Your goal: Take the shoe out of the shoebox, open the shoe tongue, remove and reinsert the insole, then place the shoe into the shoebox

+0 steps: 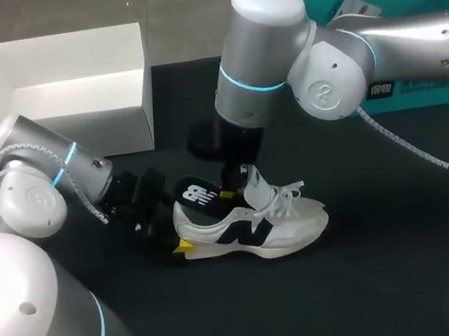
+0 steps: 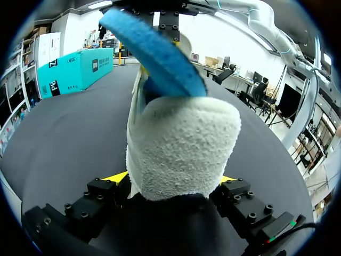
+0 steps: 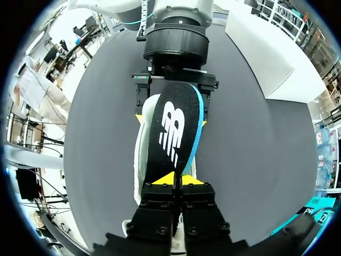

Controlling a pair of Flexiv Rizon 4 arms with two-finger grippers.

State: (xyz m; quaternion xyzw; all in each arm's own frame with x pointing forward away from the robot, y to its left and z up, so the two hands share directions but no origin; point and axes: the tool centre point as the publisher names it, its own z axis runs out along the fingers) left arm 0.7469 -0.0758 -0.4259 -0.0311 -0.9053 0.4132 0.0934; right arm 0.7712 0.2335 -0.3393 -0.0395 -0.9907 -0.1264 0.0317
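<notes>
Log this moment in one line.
left gripper: shut on shoe heel | right gripper: shut on insole, raised over shoe | shoe: on table, outside shoebox

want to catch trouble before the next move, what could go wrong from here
1. The right gripper pinches only the middle of the insole, which is half out of the shoe; it may slip free.
2. The left gripper clamps only the heel, so a pull on the insole might tilt or drag the shoe.
3. The loose laces could snag the insole.
</notes>
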